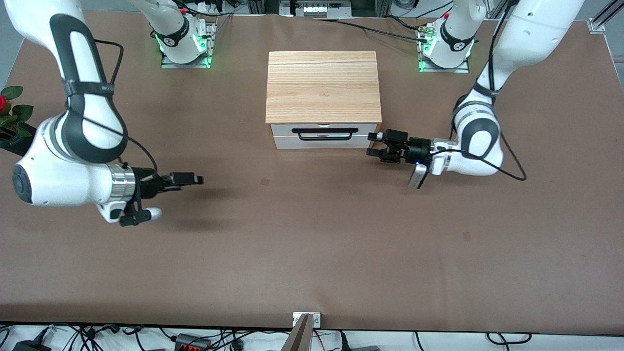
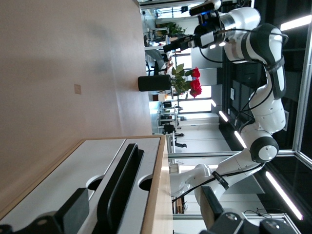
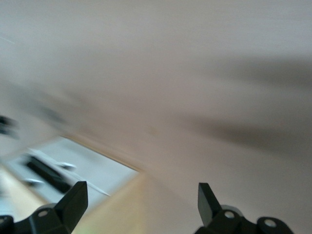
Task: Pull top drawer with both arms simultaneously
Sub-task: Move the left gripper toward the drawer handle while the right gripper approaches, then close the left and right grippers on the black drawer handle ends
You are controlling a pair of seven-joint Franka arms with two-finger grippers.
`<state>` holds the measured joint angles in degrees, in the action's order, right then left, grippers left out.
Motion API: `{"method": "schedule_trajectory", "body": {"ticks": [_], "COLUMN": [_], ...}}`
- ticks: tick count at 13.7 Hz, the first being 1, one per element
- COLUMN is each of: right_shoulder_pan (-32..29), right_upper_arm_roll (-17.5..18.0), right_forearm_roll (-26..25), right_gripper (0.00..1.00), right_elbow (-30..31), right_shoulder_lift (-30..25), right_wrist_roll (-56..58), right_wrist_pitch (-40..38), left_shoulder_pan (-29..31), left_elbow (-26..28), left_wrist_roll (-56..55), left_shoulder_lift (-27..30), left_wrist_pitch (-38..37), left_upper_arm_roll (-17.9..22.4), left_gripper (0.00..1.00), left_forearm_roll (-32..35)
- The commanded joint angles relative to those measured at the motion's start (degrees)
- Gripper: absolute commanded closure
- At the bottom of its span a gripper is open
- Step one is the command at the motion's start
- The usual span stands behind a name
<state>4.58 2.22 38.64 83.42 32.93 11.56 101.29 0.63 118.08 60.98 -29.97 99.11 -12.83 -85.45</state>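
Observation:
The top drawer (image 1: 285, 130) is shut in the light wood cabinet box (image 1: 321, 83); its white front carries a long black bar handle (image 1: 327, 130). My left gripper (image 1: 374, 145) is open and empty, well above the table beside the cabinet's front corner at the left arm's end. In the left wrist view its fingers (image 2: 73, 210) stand wide apart, with the drawer front (image 2: 148, 156) and the handle (image 2: 122, 180) running away between them. My right gripper (image 1: 197, 180) is open and empty, well above bare table toward the right arm's end. The right wrist view is blurred; the gripper (image 3: 141, 202) faces the cabinet.
A pot of red roses (image 1: 9, 117) stands at the table edge at the right arm's end, also in the left wrist view (image 2: 187, 83). A second white drawer front (image 1: 292, 143) sits under the top one. The brown table (image 1: 312, 243) stretches toward the front camera.

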Motion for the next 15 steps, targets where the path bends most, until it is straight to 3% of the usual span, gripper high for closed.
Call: {"method": "schedule_trajectory", "body": {"ticks": [1,4,6,8,11,15], "right_shoulder_pan": [1.39,2.36,2.28,2.28,3.68,7.1], "right_upper_arm_roll": [0.06,0.51,0.85,0.86,1.12,2.96], "right_forearm_roll": [8.72,24.42,31.2,38.22,43.08,50.37], "right_gripper": [0.0,0.0,0.0,0.0,0.0,0.0], "right_elbow": [-0.27,6.99,12.01,13.0,12.74,12.3], "right_shoulder_lift": [2.4,4.07,3.72,5.11,8.28,13.81], "right_wrist_roll": [7.05,22.65,32.26,37.98,42.04,53.53], "right_wrist_pitch": [3.19,4.8,3.92,-1.59,-11.18,-12.25], "left_shoulder_pan": [-0.19,-2.56,-3.53,-3.71,-2.92,-2.83], "left_elbow": [0.13,2.06,3.11,3.47,3.73,3.82], "left_wrist_roll": [5.98,6.25,6.26,6.26,6.26,6.26], "left_shoulder_lift": [-4.38,-4.66,-4.74,-4.75,-4.75,-5.27], "left_wrist_pitch": [0.47,1.6,1.79,1.87,1.87,1.87], "left_upper_arm_roll": [-2.2,-2.9,-2.99,-2.99,-2.82,-2.73], "left_gripper": [0.0,0.04,0.17,0.3,0.44,0.53], "left_forearm_roll": [-6.55,-9.21,-9.21,-9.21,-9.04,-9.03]}}
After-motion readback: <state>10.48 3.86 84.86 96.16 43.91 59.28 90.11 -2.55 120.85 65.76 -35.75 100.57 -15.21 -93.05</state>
